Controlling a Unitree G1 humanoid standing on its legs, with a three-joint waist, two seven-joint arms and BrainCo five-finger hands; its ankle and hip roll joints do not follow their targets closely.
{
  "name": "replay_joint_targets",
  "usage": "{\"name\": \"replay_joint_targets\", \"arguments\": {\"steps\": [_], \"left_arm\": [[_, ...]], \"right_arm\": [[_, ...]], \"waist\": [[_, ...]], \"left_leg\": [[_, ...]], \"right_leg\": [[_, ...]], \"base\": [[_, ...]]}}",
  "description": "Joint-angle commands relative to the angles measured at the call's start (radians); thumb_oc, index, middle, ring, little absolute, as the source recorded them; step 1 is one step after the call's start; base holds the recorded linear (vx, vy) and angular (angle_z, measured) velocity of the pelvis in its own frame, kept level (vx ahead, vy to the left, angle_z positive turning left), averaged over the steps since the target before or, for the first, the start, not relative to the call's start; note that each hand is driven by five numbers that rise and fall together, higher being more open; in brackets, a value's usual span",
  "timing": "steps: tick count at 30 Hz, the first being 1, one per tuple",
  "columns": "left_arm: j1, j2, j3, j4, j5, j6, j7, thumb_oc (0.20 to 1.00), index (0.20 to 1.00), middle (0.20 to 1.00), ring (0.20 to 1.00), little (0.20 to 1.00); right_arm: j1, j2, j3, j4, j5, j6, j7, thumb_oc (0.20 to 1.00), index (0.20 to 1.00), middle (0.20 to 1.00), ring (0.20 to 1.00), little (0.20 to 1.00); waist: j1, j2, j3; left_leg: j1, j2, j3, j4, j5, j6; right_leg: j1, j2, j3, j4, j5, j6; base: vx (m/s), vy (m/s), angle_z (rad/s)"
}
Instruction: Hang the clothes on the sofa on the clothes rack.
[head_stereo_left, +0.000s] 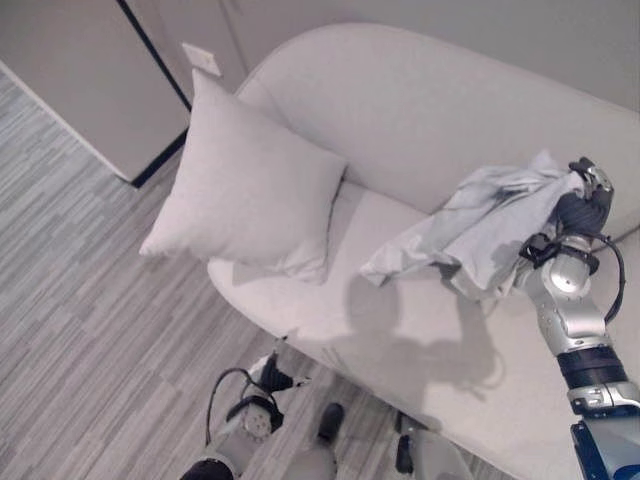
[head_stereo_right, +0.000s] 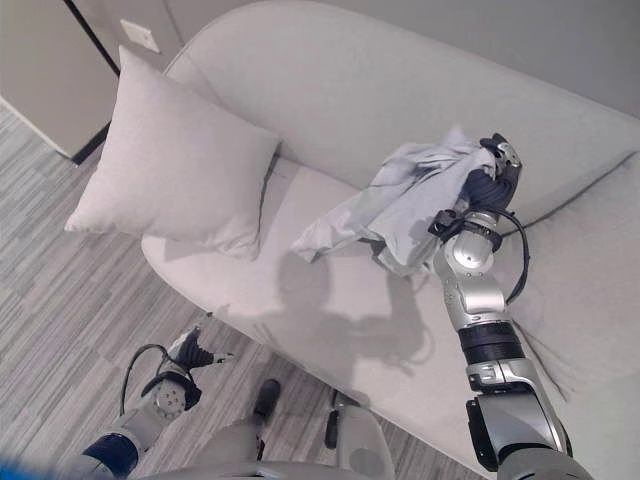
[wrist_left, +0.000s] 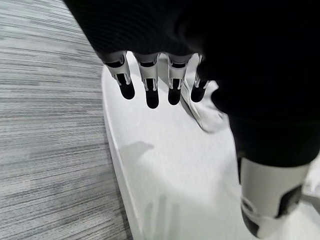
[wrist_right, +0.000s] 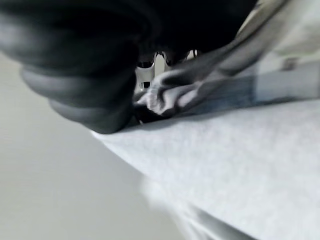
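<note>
Where the pale curved sofa (head_stereo_left: 420, 120) fills the head views from 12 to 4 o'clock, standing on grey wood-grain plank floor (head_stereo_left: 80, 300) that runs out toward 9 and 7 o'clock. Beyond the floor at 10 to 11 o'clock, a light wall (head_stereo_left: 70, 70) with a dark vertical strip (head_stereo_left: 160, 60) and a small white wall plate (head_stereo_left: 201, 59) just above the sofa's end. Propped upright at the sofa's 10 o'clock end, a square light cushion (head_stereo_left: 245, 185), leaning against the backrest, one corner hanging near the seat edge.

Bunched at about 3 o'clock, a light grey garment (head_stereo_left: 480, 230) lifted clear of the seat cushion, a loose tail trailing toward 9 o'clock and throwing a shadow on the seat below. Clamped in the fist of the right hand (head_stereo_right: 487, 185), with cloth gathered between curled fingers in the right wrist view. Between garment and cushion, bare seat, nothing in the way.

Low at 7 o'clock, off the sofa's front edge and over the floor, the left hand (head_stereo_left: 272, 375); fingers (wrist_left: 150, 85) straight in a row, relaxed and apart, touching nothing, seat edge showing past them
</note>
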Motion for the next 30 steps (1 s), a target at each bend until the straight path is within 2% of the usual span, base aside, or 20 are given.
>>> {"name": "replay_joint_targets", "arguments": {"steps": [1,3,4,11,12,17,22,24,27,30], "left_arm": [[0.044,0.011,-0.016,-0.003,-0.091,-0.013,0.010,1.000,1.000,1.000,1.000,1.000],[0.049,-0.003,0.012,-0.028,-0.124,-0.010,0.027,1.000,1.000,1.000,1.000,1.000],[0.037,-0.019,0.047,-0.046,-0.169,-0.004,0.066,1.000,1.000,1.000,1.000,1.000],[-0.001,-0.042,0.092,-0.090,-0.187,0.010,0.172,1.000,1.000,1.000,1.000,1.000],[-0.047,-0.059,0.103,-0.105,-0.197,-0.014,0.279,1.000,1.000,1.000,1.000,1.000],[-0.129,-0.068,0.097,-0.097,-0.260,-0.063,0.387,1.000,1.000,1.000,1.000,1.000],[-0.227,-0.083,0.031,-0.040,-0.266,-0.077,0.415,1.000,1.000,1.000,1.000,1.000],[-0.303,-0.112,-0.043,0.019,-0.279,-0.080,0.383,1.000,1.000,1.000,1.000,1.000],[-0.345,-0.136,-0.087,0.046,-0.285,-0.083,0.357,1.000,1.000,1.000,1.000,1.000],[-0.402,-0.196,-0.181,0.088,-0.309,-0.095,0.277,1.000,1.000,1.000,1.000,1.000]], "right_arm": [[-0.008,-0.072,-0.018,-0.095,-0.067,-0.078,0.022,0.200,0.200,0.200,0.200,0.200],[-0.019,-0.085,-0.016,-0.119,-0.074,-0.071,0.016,0.200,0.200,0.200,0.200,0.200],[-0.063,-0.103,0.002,-0.149,-0.080,-0.063,0.012,0.200,0.200,0.200,0.200,0.200],[-0.173,-0.136,0.065,-0.153,-0.061,-0.042,-0.017,0.200,0.200,0.200,0.200,0.200],[-0.236,-0.154,0.114,-0.126,-0.037,-0.047,-0.042,0.200,0.200,0.200,0.200,0.200],[-0.364,-0.178,0.204,-0.067,0.024,-0.073,-0.063,0.200,0.200,0.200,0.200,0.200],[-0.490,-0.191,0.280,-0.022,0.047,-0.099,-0.082,0.200,0.200,0.200,0.200,0.200],[-0.609,-0.163,0.337,0.055,0.062,-0.101,-0.092,0.200,0.200,0.200,0.200,0.200],[-0.693,-0.141,0.367,0.118,0.073,-0.106,-0.098,0.200,0.200,0.200,0.200,0.200],[-0.832,-0.100,0.405,0.241,0.083,-0.099,-0.104,0.200,0.200,0.200,0.200,0.200]], "waist": [[0.016,-0.036,-0.164],[0.019,-0.045,-0.179],[0.016,-0.058,-0.198],[0.013,-0.082,-0.229],[0.010,-0.101,-0.245],[-0.002,-0.124,-0.276],[-0.015,-0.132,-0.292],[-0.028,-0.138,-0.307],[-0.037,-0.138,-0.310],[-0.051,-0.142,-0.319]], "left_leg": [[0.038,0.018,0.060,-0.020,-0.053,-0.003],[0.060,0.016,0.074,-0.020,-0.060,0.001],[0.077,0.015,0.092,-0.020,-0.065,0.006],[0.132,0.000,0.136,-0.020,-0.081,0.022],[0.158,-0.008,0.155,-0.020,-0.090,0.029],[0.192,-0.015,0.179,-0.020,-0.106,0.037],[0.214,-0.011,0.199,-0.020,-0.114,0.038],[0.226,-0.008,0.208,-0.020,-0.118,0.039],[0.232,-0.004,0.215,-0.020,-0.120,0.039],[0.240,0.005,0.223,-0.020,-0.124,0.038]], "right_leg": [[-0.044,-0.056,0.071,0.037,0.005,0.117],[-0.027,-0.057,0.078,0.029,0.013,0.123],[-0.020,-0.058,0.091,0.025,0.024,0.132],[0.005,-0.065,0.132,0.007,0.052,0.149],[0.017,-0.072,0.148,0.002,0.063,0.159],[0.029,-0.074,0.182,-0.005,0.076,0.169],[0.031,-0.065,0.212,-0.009,0.081,0.171],[0.030,-0.055,0.229,-0.011,0.084,0.169],[0.028,-0.048,0.236,-0.010,0.086,0.168],[0.028,-0.036,0.247,-0.011,0.088,0.166]], "base": [[-0.01,0.108,-0.42],[-0.04,0.102,-0.28],[-0.05,0.073,-0.10],[-0.02,0.073,-0.30],[-0.02,0.059,-0.30],[0.00,0.028,-0.19],[0.01,0.003,-0.18],[0.02,-0.017,-0.18],[0.02,-0.023,-0.17],[0.02,-0.022,-0.06]]}}
